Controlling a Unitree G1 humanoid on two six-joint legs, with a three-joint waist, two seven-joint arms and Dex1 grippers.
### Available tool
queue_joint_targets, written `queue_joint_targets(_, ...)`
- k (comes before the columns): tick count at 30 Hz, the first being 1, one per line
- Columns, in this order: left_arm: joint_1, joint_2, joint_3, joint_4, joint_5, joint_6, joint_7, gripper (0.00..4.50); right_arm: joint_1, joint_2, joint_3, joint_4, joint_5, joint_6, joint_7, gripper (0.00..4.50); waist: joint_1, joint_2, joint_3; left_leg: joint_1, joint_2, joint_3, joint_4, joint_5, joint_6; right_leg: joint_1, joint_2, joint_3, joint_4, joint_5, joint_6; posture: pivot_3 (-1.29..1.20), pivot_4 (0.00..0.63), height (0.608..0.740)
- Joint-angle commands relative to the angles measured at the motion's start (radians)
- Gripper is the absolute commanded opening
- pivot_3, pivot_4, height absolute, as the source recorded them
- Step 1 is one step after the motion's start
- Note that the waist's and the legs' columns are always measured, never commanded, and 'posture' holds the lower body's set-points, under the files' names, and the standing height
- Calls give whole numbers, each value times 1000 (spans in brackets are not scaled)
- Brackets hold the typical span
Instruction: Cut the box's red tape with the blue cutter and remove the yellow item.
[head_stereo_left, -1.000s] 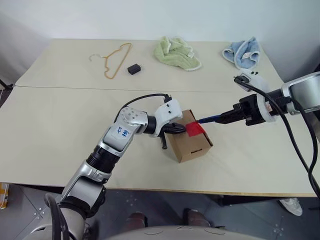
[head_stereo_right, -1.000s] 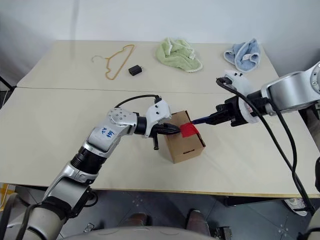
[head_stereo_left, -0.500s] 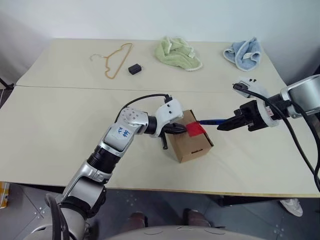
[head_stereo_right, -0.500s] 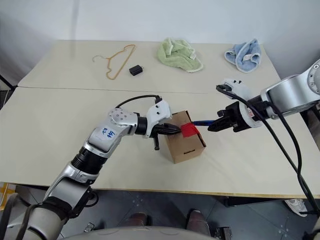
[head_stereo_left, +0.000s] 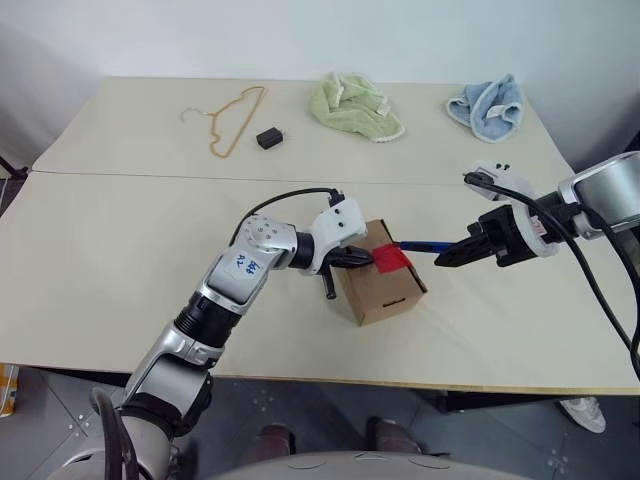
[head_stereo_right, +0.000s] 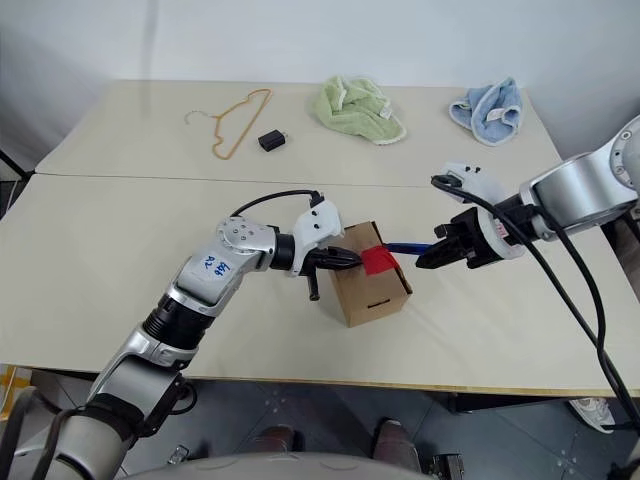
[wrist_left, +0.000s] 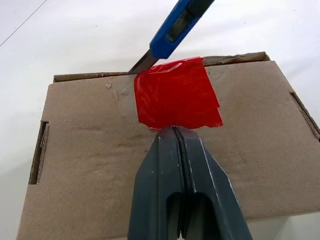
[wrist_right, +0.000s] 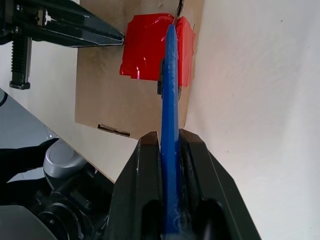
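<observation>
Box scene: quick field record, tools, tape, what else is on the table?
box: brown carton near the table's front edge, flaps closed
tape: red patch across the flap seam, crumpled, not cut through
left tool: shut, tips pressed on the box top at the tape's edge
right tool: shut on the cutter
cutter: blue, blade at the tape's far edge
far side: hanger, black block, green cloth, blue cloth
</observation>
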Motion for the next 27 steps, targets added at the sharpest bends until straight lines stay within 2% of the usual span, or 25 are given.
queue_joint_targets(1, 62, 12, -85, 79, 44, 72, -12, 0, -48, 21, 25, 12, -40, 21, 76, 152, 0, 0, 0, 0, 0, 0, 0, 0, 0, 0, 0, 0, 0, 0, 0, 0, 150, 740)
queue_joint_targets(10, 59, 11, -95, 88, 50, 60, -16, 0, -261, 131, 214, 120, -302, 21, 377, 152, -2, 1, -1, 1, 0, 0, 0, 0, 0, 0, 0, 0, 1, 0, 0, 0, 150, 740)
queue_joint_targets(21, 84, 7, -97, 73, 53, 65, -1, 0, -459, 147, 576, 82, -560, 21, 878, 152, -1, 1, -1, 0, 0, 0, 0, 0, -1, -1, 0, 0, 0, 0, 0, 0, 150, 740)
queue_joint_targets(27, 101, -5, -94, 60, 51, 72, 17, 0, -506, 193, 672, 91, -772, 21, 1117, 152, 0, 1, -1, 0, -1, 0, 0, -1, -1, -1, 0, 0, 0, 0, 0, 0, 150, 740)
